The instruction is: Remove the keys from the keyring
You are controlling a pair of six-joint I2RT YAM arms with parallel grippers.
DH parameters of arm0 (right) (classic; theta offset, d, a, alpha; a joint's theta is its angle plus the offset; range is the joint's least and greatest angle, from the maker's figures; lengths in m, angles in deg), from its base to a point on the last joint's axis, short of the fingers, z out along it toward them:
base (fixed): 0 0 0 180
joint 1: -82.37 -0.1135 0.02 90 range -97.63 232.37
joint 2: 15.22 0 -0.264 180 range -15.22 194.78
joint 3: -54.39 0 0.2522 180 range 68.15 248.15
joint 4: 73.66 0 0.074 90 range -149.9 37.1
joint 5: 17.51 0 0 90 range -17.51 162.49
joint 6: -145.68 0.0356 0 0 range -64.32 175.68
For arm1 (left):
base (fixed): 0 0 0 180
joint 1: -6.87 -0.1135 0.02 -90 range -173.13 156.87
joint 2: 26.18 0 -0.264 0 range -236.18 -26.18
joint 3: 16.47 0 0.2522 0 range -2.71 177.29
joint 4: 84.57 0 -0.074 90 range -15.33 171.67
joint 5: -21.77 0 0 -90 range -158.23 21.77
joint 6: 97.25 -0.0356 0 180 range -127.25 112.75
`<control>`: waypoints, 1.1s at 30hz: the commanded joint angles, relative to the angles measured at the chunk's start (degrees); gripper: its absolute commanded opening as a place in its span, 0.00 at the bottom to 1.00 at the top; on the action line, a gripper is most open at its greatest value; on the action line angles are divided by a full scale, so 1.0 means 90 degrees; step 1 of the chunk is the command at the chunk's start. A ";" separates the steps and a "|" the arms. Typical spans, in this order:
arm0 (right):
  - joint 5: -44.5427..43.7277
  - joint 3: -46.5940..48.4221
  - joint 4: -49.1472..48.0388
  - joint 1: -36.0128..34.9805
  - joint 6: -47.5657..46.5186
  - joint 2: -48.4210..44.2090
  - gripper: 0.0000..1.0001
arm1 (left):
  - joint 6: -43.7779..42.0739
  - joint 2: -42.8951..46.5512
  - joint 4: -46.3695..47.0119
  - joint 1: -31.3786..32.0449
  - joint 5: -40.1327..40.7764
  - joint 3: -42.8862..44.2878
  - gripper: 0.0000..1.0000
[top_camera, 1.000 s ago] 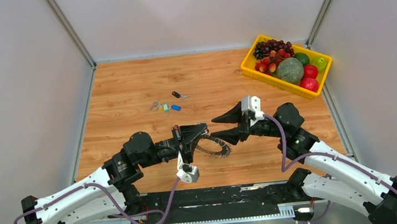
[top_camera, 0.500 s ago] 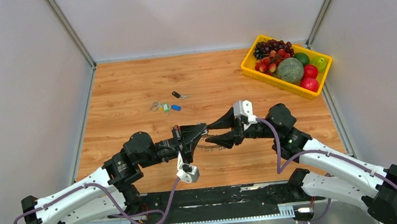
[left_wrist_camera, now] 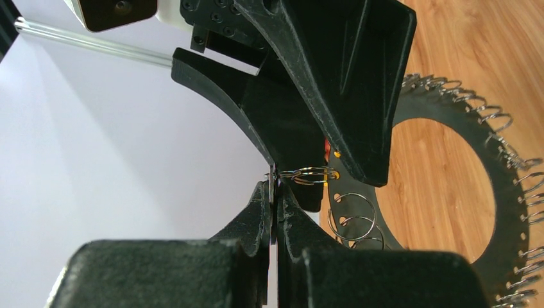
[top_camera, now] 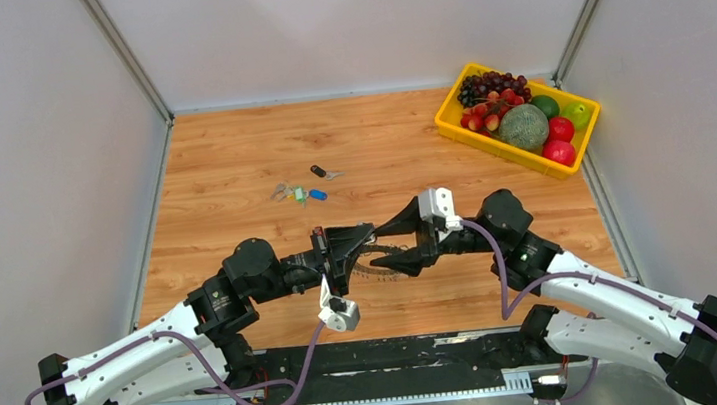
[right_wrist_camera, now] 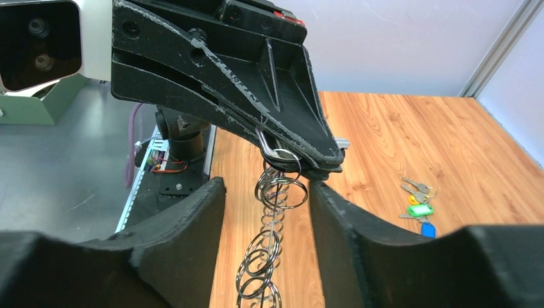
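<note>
The left end effector point(left_wrist_camera: 274, 192) pinches a metal key linked to the flat grey keyring point(left_wrist_camera: 423, 106), wire-looped along its rim; the right end effector point(right_wrist_camera: 266, 192) gapes astride those loops.

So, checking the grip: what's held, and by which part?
Left gripper pinches a metal key linked to the keyring's rim; right gripper, open, straddles the rim, holding nothing.

Left arm point(top_camera: 139, 351) and right arm point(top_camera: 606, 302): white shells, black joint housings, 1 purple cable point(top_camera: 297, 370) each. Left gripper point(left_wrist_camera: 272, 186) and right gripper point(right_wrist_camera: 266, 192): matte black, ribbed fingers point(right_wrist_camera: 269, 77), small screws. White camera housing point(top_camera: 435, 202) at each wrist.
</note>
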 commanded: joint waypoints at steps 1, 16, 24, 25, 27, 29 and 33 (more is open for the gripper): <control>0.0074 0.0220 -0.0063 -0.0048 -0.0212 -0.0128 0.51 | 0.0054 0.0070 0.0347 0.0015 -0.0199 0.0285 0.00; -0.1106 0.0628 0.0122 -0.0064 0.1574 0.0166 0.10 | 0.0004 0.0072 0.0338 0.0022 -0.0142 0.0269 0.00; -0.2666 0.0330 0.0529 -0.0060 0.5949 0.0076 0.02 | -0.0069 0.0063 0.0298 0.0012 -0.0084 0.0256 0.00; -0.2689 0.0112 0.0283 -0.0058 0.6457 0.0028 0.03 | -0.0078 0.0060 0.0291 0.0017 -0.0085 0.0256 0.00; -0.2703 -0.0446 -0.0379 -0.0060 0.7399 -0.0108 0.08 | -0.0094 0.0052 0.0284 0.0019 -0.0078 0.0256 0.00; -0.2753 -0.0794 -0.1032 -0.0053 0.8032 -0.0187 0.52 | -0.0094 0.0042 0.0275 0.0016 -0.0081 0.0256 0.00; -0.2605 -0.0212 -0.0482 -0.0055 0.6520 -0.0264 0.84 | -0.0083 0.0056 0.0278 0.0013 -0.0077 0.0265 0.00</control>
